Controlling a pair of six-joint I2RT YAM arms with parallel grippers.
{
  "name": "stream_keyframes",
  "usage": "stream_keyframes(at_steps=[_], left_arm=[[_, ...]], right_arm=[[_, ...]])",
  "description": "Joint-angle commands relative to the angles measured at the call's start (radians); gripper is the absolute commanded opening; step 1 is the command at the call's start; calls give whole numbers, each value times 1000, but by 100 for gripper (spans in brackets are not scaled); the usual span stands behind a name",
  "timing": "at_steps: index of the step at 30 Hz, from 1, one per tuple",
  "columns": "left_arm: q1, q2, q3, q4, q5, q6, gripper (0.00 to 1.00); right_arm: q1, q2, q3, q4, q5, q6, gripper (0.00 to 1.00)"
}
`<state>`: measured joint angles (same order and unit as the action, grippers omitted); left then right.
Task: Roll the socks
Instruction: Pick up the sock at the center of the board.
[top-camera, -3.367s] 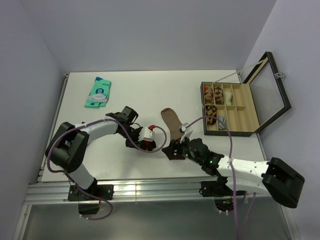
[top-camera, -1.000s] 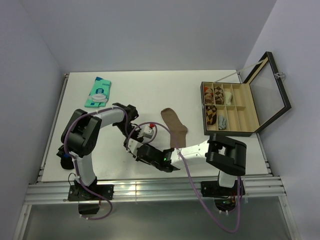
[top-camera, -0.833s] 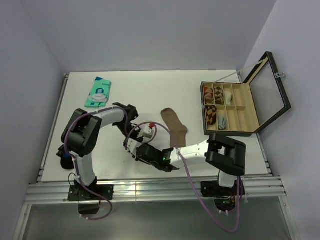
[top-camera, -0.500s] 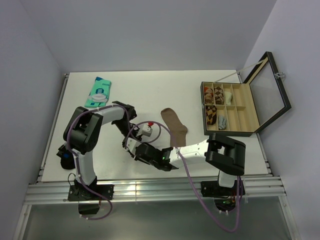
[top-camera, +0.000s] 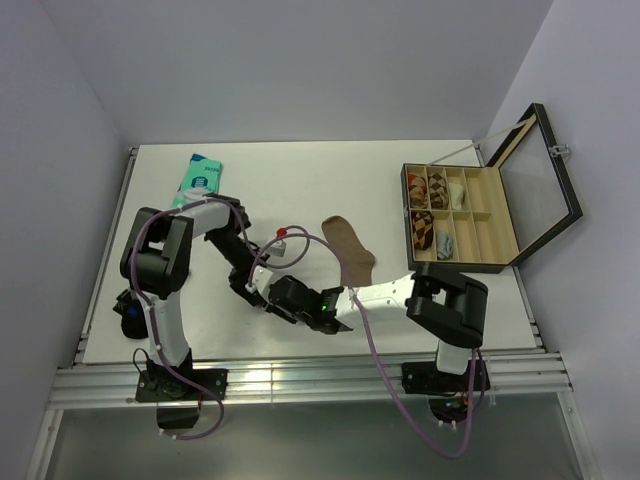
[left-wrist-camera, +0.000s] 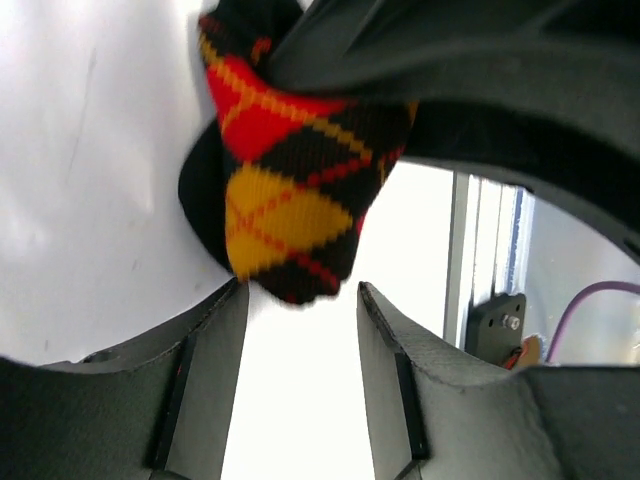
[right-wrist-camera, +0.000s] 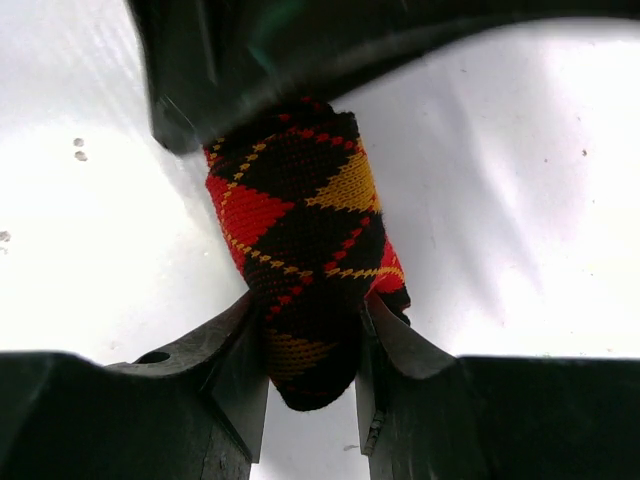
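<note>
Right gripper (right-wrist-camera: 310, 335) is clamped on the black argyle sock (right-wrist-camera: 300, 230), which is bundled into a tight roll between my two fingers over the white table (right-wrist-camera: 500, 200). Facing the same roll from the other side, the left gripper (left-wrist-camera: 300, 292) has its jaws apart with the roll's end just at their mouth; I can't tell whether either fingertip touches it. From overhead I see both wrists meeting near the front edge, left of centre, and they hide the roll. The tan-brown sock (top-camera: 348, 250) lies flat and unrolled just to their right, apart from both grippers. Further right sits a compartmented box (top-camera: 485, 225) with its lid raised. A teal packet (top-camera: 197, 182) lies at the far left.
</note>
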<state>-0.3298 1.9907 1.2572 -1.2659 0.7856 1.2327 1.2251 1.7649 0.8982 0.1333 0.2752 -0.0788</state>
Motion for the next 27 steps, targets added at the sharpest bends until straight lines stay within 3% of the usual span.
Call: stream_keyframes(at_steps=[1,7,14,19,27], left_arm=[[35,-3,28,-41,27,-25,52],[84,-15,82,-9,41,-122,47],[159,-88,157,155,21,-376,43],[189,-231,133,351,-86,-652,41],[210,-404,104,494,-186,-829,40]], right_arm=[[-19,33,25,-77,19,20,0],[-30,24,25,-95,15,39,0],[-64,-36,16,-116,-7,76,0],[-104,-102,-11,-109,-45,122,0],[-202,-222,-70,-90,-105,174,0]])
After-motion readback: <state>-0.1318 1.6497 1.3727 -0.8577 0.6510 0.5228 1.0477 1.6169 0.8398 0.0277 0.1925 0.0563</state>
